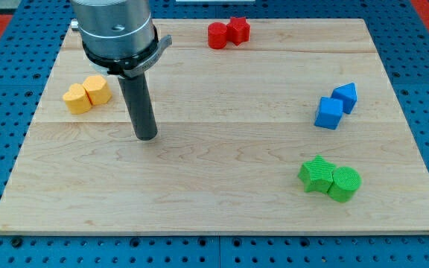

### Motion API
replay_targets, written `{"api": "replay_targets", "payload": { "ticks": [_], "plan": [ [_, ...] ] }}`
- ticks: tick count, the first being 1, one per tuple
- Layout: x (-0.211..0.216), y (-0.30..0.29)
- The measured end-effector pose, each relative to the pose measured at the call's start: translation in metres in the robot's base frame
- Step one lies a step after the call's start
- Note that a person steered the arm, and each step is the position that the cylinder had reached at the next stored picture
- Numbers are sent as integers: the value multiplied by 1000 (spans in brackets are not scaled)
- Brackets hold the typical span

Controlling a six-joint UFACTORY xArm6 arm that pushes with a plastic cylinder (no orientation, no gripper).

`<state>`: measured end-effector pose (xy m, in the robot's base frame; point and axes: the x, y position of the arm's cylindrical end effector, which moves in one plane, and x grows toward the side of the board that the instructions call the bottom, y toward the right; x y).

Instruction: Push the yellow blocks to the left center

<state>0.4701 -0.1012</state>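
My tip (147,137) is down on the counter (222,201), no jaws on this end effector, just the bare rod, touching no block. Landmark is the yellow pair: yellow hexagon (97,89) and a second yellow block (77,98), shape hard to make out, touching each other at the counter's left side, a bit above mid-height. Tip sits to their right and slightly lower, near but clear of them. Far to the pair's right and up, at the top edge, a red cylinder (217,35) touches a red star (237,29). Well right of the pair, two blue blocks (329,113) (345,97) touching. Right and well below, green star (317,174) against green cylinder (344,183).
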Motion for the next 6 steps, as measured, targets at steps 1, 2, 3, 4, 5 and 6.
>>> {"api": "replay_targets", "payload": {
  "ticks": [1, 2, 3, 4, 5, 6],
  "plan": [
    [-16, 19],
    [-78, 18],
    [-107, 17],
    [-108, 16],
    [-108, -1],
    [-108, -40]
  ]
}}
